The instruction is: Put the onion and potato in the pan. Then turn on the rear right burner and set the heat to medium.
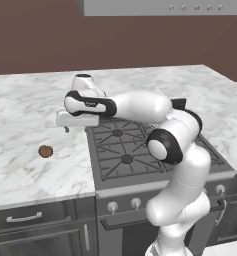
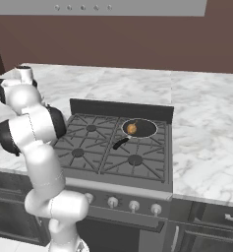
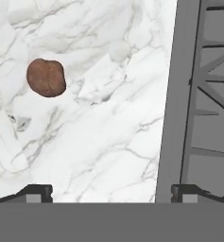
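Left base view: the white arm reaches out to the left over the white marble worktop (image 1: 25, 110), and the two-finger gripper (image 1: 66, 129) hangs just off the left edge of the grey gas stove (image 1: 140, 150). The small dark reddish-brown roundish potato (image 1: 45, 151) sits alone on the stone, farther from the camera and further left than the gripper, well apart from it. So the coming move looks like a reach forward-left and down.

Right base view: the small golden-tan onion (image 2: 131, 128) already lies inside the small round dark pan (image 2: 145, 129) with its pale rim and short black handle, sitting on the rear right burner. The rear right burner's grate arms look grey like the stove.

Hand view: the potato (image 3: 46, 77) shows up top-left, lumpy, dull-skinned, barely longer one way than the other. The gripper (image 3: 111, 191) stands wide apart and empty, its dark fingertips (image 3: 38, 191) spread at the bottom, the stove's grey edge to the right.
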You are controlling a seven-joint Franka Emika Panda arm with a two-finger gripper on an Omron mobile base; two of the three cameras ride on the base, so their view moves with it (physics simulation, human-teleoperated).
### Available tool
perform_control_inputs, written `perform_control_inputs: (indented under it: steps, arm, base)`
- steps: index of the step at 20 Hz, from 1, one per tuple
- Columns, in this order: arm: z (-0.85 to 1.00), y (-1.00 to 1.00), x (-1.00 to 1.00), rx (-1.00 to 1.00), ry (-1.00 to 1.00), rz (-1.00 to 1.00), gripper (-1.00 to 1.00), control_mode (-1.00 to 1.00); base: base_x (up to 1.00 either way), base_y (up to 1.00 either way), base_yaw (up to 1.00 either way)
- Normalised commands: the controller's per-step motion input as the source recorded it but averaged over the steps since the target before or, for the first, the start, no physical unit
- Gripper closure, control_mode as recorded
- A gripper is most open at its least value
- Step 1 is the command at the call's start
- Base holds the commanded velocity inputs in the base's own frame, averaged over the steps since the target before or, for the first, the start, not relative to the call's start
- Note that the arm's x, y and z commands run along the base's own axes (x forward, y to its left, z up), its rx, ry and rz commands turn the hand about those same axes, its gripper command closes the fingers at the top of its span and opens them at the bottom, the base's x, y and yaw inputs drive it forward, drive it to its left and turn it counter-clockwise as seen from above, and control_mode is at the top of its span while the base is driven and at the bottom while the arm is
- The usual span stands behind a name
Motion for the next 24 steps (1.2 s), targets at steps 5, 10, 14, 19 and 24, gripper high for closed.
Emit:
perform_control_inputs:
  steps: [5,10,14,19,24]
  arm:
    - [-0.17,0.77,0.09,0.0,0.0,0.03,-1.0,-1.0]
    - [-0.21,0.59,0.19,0.0,0.0,0.01,-1.0,-1.0]
    - [-0.07,0.27,0.24,-0.03,0.0,0.0,-1.0,-1.0]
    - [-0.02,0.19,0.24,-0.03,0.0,0.0,-1.0,-1.0]
    - [-0.22,0.1,0.41,-0.01,0.0,-0.01,-1.0,-1.0]
  base:
    - [0.0,0.0,0.0]
    - [0.0,0.0,0.0]
    - [0.0,0.0,0.0]
    - [0.0,0.0,0.0]
    - [0.0,0.0,0.0]
